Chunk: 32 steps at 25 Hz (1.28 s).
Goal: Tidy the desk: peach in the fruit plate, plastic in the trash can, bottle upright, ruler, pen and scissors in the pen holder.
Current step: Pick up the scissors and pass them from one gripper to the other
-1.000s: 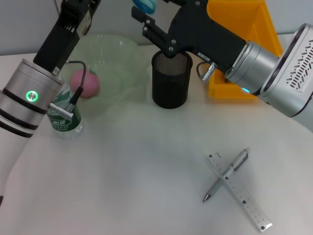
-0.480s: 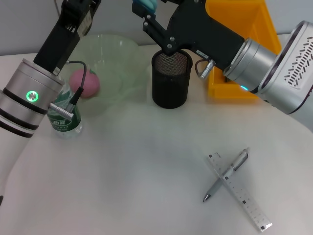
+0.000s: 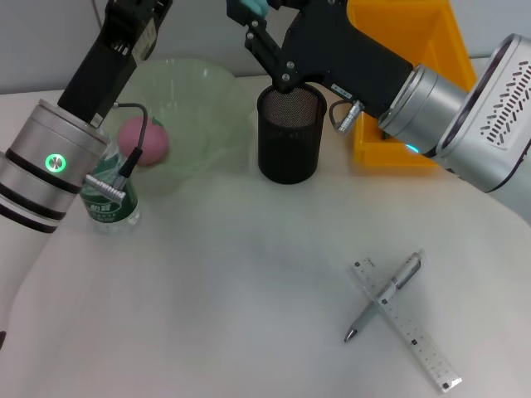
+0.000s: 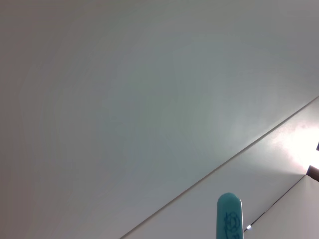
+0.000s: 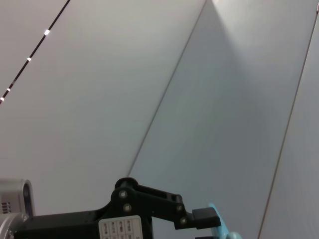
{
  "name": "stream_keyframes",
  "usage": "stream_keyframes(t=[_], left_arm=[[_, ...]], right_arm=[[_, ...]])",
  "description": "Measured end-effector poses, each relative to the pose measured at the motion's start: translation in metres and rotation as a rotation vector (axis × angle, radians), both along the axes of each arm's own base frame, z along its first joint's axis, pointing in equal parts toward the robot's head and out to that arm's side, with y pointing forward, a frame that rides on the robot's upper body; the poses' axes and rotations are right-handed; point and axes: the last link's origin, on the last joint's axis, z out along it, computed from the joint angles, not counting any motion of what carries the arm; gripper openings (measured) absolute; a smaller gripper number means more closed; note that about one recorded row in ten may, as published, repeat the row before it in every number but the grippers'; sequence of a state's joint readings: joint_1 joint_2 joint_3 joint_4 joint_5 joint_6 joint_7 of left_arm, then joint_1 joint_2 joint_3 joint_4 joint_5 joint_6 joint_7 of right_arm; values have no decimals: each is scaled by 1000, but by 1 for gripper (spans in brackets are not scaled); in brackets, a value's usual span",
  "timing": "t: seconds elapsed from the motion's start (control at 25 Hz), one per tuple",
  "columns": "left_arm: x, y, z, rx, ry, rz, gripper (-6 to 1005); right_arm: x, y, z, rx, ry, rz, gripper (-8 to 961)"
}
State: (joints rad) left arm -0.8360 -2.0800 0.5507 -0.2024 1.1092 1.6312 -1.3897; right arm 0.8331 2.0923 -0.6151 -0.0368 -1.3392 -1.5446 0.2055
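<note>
Head view: the right gripper (image 3: 253,12) is raised above the black mesh pen holder (image 3: 288,133), its tips cut off at the frame's top beside a teal object (image 3: 246,7); finger state cannot be determined. The left arm reaches up past the clear fruit plate (image 3: 195,99), which holds the peach (image 3: 149,139). The bottle (image 3: 110,195) stands upright. The pen (image 3: 386,297) lies crossed under the ruler (image 3: 406,325).

Left wrist view: only a teal tip (image 4: 229,216) against ceiling. Right wrist view: the left gripper (image 5: 212,224), fingers not clear.
</note>
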Motion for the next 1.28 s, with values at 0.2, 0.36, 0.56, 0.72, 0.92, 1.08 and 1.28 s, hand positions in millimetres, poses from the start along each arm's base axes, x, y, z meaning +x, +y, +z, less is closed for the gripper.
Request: stream_keyframes(t=[0.2,0.36,0.56,0.72,0.92,1.08,1.28], left_arm=[[0,0,0,1,0,-1,295],[0,0,0,1,0,-1,297],[0,0,0,1,-2,-2,299],[-1,-1,1,3,1,-2,302],[-1,0,1,4,8,-8,304],[-1,0,1,5,15,-11,306],[-1,0,1,5,15,-11,309]], right_arm=[[0,0,0,0,0,0,228],[0,0,0,0,0,0,222],[0,-1,-1,-4,2,-3,181],[0,-1,-1,-5,2,-3,113],[0,-1,-1,-5,2,-3,81],[1,-1,-1,-5,3,-5,75],[2,-2,-1,-5,6,-6,76]])
